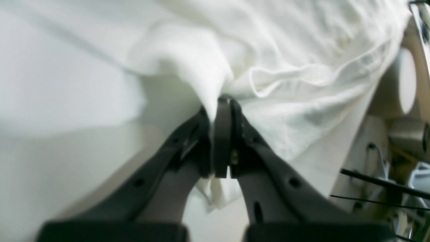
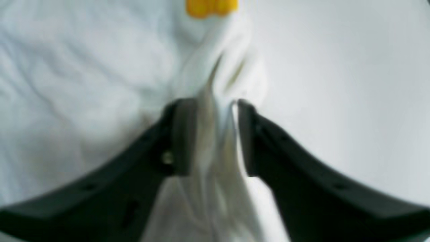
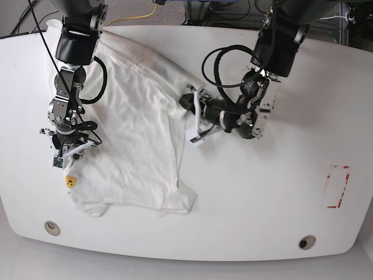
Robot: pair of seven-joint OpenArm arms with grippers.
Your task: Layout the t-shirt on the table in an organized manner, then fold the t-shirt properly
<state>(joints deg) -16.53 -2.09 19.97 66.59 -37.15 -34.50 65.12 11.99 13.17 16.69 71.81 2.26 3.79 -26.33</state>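
The t-shirt [image 3: 137, 134] lies spread and wrinkled on the left half of the table [image 3: 262, 192] as the base view shows it, reaching from the far left corner down toward the near edge, where its lower hem ends in a folded-over flap not far from the left grommet hole [image 3: 52, 226]. A small yellow patch of print [image 3: 70, 182] shows at the shirt's left margin, just below the right gripper [image 3: 65, 153]. That gripper hangs over the shirt's left edge pointing down; in its own wrist view its jaws stand partly apart with a bunched ridge of white cloth running up between them, and the blur leaves it unclear whether the pads press the cloth at all. The left gripper [image 1: 220, 104] reaches in low from the shirt's right side, slanting down toward the table. Its jaws are closed together, pinching a fold of the shirt's right edge [image 1: 215, 84], and the fabric rises in a small peak at the pinch while the rest drapes away across the table. The red tape rectangle [image 3: 337, 186] sits well apart from the shirt, near the table's right edge, and the second grommet hole [image 3: 303, 242] lies near the front edge, below and left of that tape.
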